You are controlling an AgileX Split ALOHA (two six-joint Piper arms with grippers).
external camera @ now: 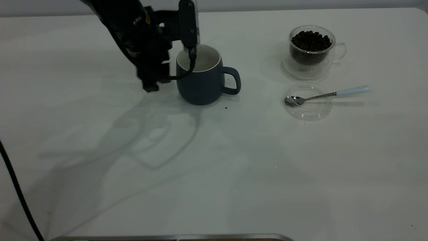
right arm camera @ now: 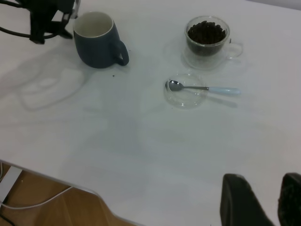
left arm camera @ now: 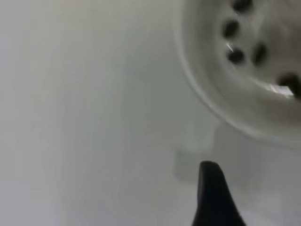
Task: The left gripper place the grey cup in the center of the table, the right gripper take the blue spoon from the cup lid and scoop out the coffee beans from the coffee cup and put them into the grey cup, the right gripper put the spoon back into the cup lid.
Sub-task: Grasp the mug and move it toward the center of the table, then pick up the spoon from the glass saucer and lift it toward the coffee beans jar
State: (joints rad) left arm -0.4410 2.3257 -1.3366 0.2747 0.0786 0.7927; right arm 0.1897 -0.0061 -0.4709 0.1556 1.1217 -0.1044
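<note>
Beside the grey cup (external camera: 204,78): left gripper (external camera: 157,72) against the side away from the handle.

The cup stood upright toward the table's (external camera: 214,174) middle, a few beans inside it by the left wrist view. The left fingers were open, not gripping the wall. Well off the cup's handle side sat the coffee cup (external camera: 311,50), full of beans; near it the blue spoon (external camera: 329,94) lay bowl-down in the cup lid (external camera: 307,102), handle overhanging, presumably for easy pickup. Right gripper (right arm camera: 265,200) hung well clear, fingers parted.
</note>
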